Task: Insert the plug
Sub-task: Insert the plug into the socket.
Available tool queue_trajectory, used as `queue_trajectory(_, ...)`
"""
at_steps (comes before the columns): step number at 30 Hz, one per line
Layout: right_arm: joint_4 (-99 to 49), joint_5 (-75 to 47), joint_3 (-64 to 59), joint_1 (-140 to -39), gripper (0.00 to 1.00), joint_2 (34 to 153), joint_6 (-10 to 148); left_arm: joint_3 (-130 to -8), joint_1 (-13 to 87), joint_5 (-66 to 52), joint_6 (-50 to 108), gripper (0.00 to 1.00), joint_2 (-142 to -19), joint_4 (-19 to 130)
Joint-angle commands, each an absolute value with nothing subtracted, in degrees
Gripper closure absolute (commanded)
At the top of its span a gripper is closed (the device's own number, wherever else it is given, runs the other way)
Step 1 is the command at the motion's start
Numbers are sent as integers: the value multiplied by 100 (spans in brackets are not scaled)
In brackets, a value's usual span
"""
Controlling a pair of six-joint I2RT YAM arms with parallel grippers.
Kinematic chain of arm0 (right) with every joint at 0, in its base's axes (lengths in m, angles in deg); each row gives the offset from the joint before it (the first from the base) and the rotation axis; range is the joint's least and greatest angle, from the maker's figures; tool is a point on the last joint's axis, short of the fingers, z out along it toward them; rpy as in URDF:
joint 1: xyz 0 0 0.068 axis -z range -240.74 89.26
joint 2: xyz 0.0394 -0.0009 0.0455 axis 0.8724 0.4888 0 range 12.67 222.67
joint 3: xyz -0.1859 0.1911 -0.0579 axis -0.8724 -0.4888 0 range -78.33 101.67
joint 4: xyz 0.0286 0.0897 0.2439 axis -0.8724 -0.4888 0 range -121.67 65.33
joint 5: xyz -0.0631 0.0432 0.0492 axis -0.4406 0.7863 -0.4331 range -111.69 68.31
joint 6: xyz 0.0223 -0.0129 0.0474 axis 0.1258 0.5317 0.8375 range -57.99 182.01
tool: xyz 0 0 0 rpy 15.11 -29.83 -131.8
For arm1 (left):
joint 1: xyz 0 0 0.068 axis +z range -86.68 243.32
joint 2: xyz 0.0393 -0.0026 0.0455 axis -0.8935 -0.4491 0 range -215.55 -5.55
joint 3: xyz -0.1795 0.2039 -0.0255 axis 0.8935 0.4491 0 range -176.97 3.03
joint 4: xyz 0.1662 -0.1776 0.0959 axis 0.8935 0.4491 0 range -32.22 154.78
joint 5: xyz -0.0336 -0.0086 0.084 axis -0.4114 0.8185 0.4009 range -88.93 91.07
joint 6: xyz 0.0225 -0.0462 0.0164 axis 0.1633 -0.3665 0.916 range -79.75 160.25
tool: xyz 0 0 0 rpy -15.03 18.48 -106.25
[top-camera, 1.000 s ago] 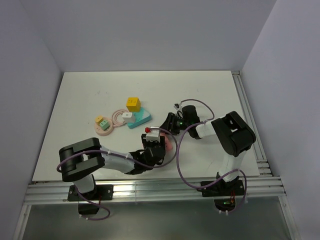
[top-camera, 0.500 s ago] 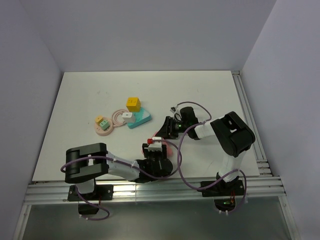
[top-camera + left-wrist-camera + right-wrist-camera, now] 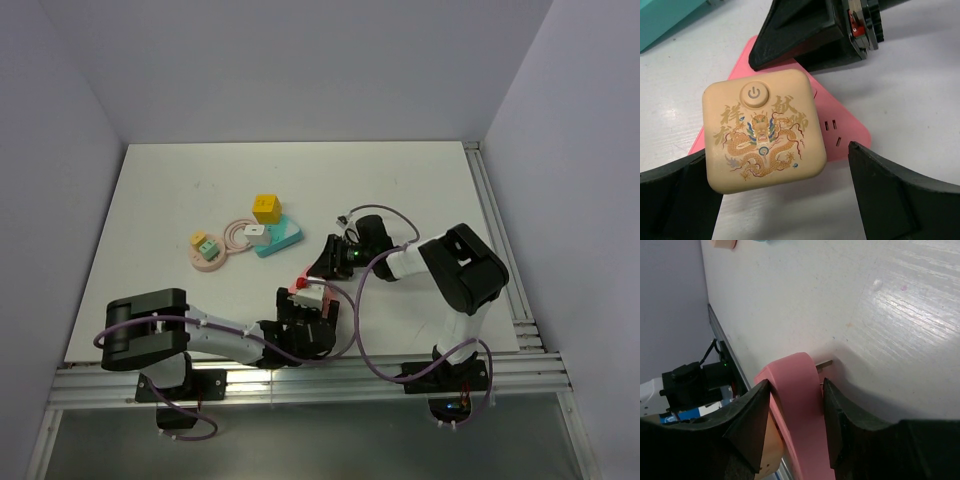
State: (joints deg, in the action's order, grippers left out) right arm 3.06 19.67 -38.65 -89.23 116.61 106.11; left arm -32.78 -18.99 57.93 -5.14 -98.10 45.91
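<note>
Plug (image 3: 762, 137): rounded-square beige plastic block, smooth, gold dragon print, round power button; lies atop the flat pink socket strip (image 3: 840, 125).
Left gripper (image 3: 777, 167): released, black fingers straddling the plug.
Right gripper (image 3: 792, 390): clenched on the strip.
Table (image 3: 910, 100): white.

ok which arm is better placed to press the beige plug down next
Left, probably. The left gripper is open astride the beige plug on the pink socket block; the right gripper is shut on that block, holding it.

The cream square plastic plug (image 3: 762, 131), printed with a gold dragon and a round power button, sits face-up and slightly askew on a pink socket block (image 3: 850, 130).
</note>
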Motion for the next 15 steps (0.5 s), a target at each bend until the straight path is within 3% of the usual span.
queue_trajectory(1, 293, 1214, -3746, -8877, 85, 11664, 10693, -2984, -1983, 3886, -792, 1, -9837, 5523)
queue_trajectory(15, 266, 968, -3781, -8772, 86, 11550, 10701, -2897, -1877, 3649, -449, 0, -8202, 6068)
